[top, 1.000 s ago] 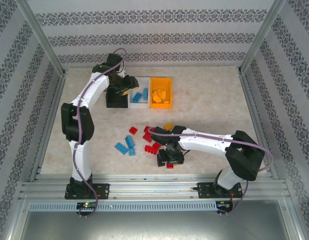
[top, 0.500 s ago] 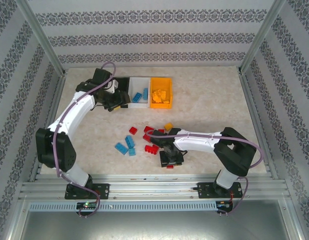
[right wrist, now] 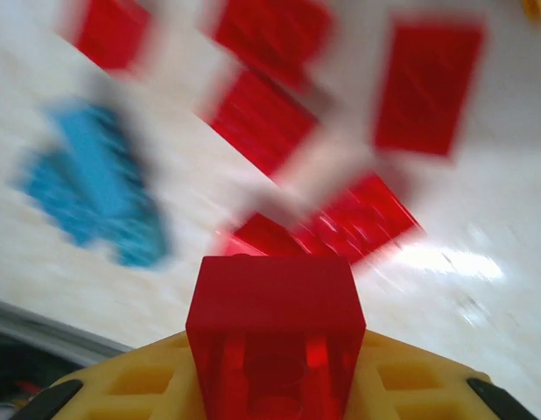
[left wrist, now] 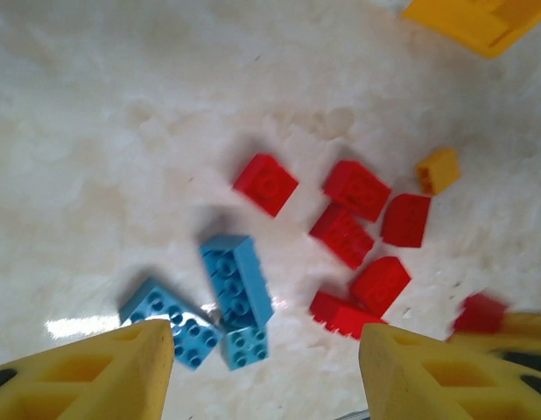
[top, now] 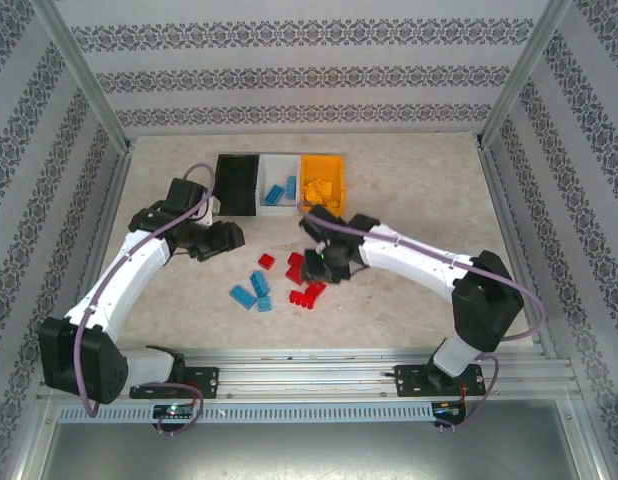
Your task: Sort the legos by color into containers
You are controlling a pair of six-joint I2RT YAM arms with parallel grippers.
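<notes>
Three containers stand in a row at the back: a black bin, a white bin holding blue legos, and an orange bin holding yellow ones. Loose red legos and blue legos lie mid-table. My right gripper hangs above the red ones, shut on a red lego. My left gripper is open and empty, above and left of the loose pile. In its wrist view are blue legos, red legos and a single yellow lego.
Metal frame rails run along the table's left and right sides, and a rail crosses the near edge. A corner of the orange bin sits at the top of the left wrist view.
My right gripper shut on a red lego near the front and rose with it toward the table's middle. My left arm swung back from the black bin to the loose legos.
</notes>
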